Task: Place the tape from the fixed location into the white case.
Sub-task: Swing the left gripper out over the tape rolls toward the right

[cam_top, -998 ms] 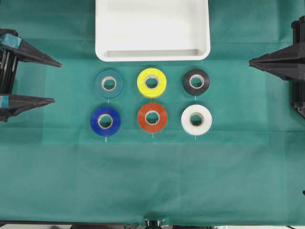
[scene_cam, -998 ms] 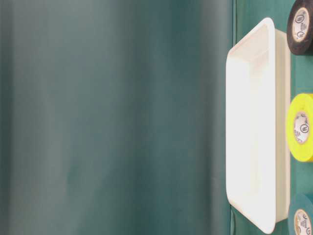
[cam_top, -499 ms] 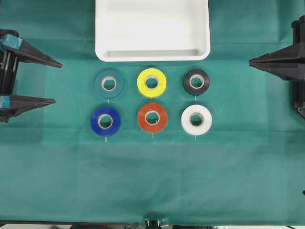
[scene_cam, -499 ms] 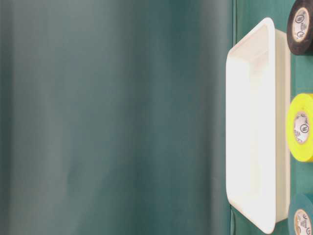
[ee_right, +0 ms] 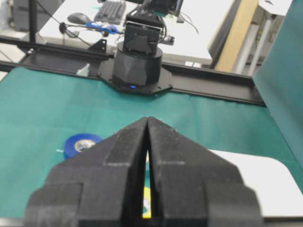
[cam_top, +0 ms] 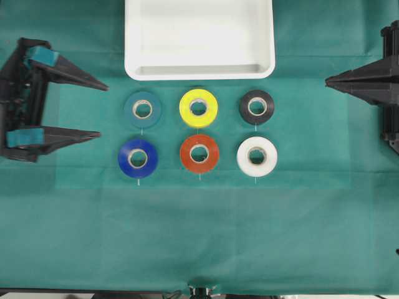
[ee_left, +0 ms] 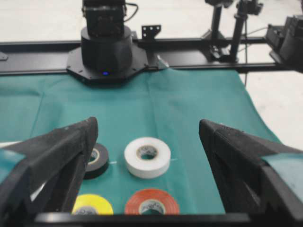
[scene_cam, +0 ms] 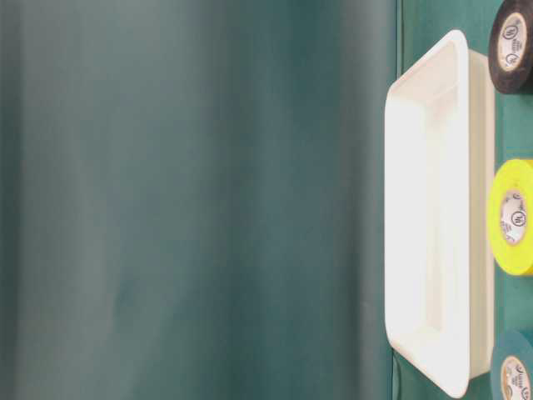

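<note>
- White ring-shaped roll of tape (cam_top: 257, 156) with a pale cardboard core: lies flat on the desk, at the right end of the nearer row of rolls in the overhead view. Its sides are smooth and plain white, and printed marks show on the core in the left wrist view (ee_left: 147, 157). Nothing touches it.
- Large shallow white rectangular plastic case (cam_top: 199, 70) with rounded corners and a raised rim: sits at the far edge of the desk, beyond the rolls, with nothing inside. The table-level view shows it side-on (scene_cam: 460, 208).
- Other rolls, all lying flat and apart from one another: black roll (cam_top: 257, 106) just beyond the white one; yellow roll (cam_top: 198, 107) and teal roll (cam_top: 142, 109) in the same far row; red-orange roll (cam_top: 199, 152) beside the white roll, then a dark blue roll (cam_top: 138, 157).
- Green cloth (cam_top: 199, 237): covers the desk under everything.
- Left end effector (cam_top: 100, 109): black fingers with teal pads, spread wide and holding nothing, at the left of the overhead view, well apart from the white roll. In its own wrist view the white roll lies between the two fingers, farther on.
- Right end effector (cam_top: 327, 80): black fingers pressed together with only a thin slit between them, holding nothing, at the right edge.
</note>
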You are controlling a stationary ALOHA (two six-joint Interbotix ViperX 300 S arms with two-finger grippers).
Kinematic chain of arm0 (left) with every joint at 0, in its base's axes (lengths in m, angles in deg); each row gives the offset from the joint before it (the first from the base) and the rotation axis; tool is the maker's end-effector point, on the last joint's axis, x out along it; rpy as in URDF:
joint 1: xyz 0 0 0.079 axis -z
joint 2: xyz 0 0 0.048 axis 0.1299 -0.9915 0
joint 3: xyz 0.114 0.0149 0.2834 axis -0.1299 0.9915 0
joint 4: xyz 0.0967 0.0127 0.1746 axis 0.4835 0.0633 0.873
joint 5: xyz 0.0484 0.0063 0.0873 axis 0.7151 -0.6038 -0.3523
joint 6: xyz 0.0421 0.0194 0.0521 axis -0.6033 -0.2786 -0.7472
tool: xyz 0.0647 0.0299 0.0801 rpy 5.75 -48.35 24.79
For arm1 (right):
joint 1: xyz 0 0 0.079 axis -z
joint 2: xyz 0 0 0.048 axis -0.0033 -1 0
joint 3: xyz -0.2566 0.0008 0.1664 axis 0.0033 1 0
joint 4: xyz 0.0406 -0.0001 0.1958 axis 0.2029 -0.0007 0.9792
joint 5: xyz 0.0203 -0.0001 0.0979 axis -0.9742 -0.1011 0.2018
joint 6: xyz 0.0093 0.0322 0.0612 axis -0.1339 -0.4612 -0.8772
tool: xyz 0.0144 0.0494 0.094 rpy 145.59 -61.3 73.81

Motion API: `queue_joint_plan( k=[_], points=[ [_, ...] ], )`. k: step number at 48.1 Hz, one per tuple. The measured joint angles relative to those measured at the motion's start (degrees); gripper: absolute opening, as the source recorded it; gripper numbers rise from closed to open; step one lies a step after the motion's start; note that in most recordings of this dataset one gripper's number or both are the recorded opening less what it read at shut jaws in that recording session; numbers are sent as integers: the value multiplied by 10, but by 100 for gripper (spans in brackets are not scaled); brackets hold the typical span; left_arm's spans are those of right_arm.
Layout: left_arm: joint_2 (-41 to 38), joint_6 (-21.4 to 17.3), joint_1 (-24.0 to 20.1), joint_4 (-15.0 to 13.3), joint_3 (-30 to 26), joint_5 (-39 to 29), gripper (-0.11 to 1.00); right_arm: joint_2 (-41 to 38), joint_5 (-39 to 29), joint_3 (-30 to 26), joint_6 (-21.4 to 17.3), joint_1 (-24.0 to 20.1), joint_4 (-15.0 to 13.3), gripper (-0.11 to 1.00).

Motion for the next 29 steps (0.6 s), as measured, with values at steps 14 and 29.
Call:
queue_joint_plan(
  k=[14,29],
  points=[
    [-126,-1,-8,0,-80,31,99,-3,1,0,0,0,0,0],
    [-250,-3,-9,0,-196,36,99,-3,0,0,0,0,0,0]
  ],
)
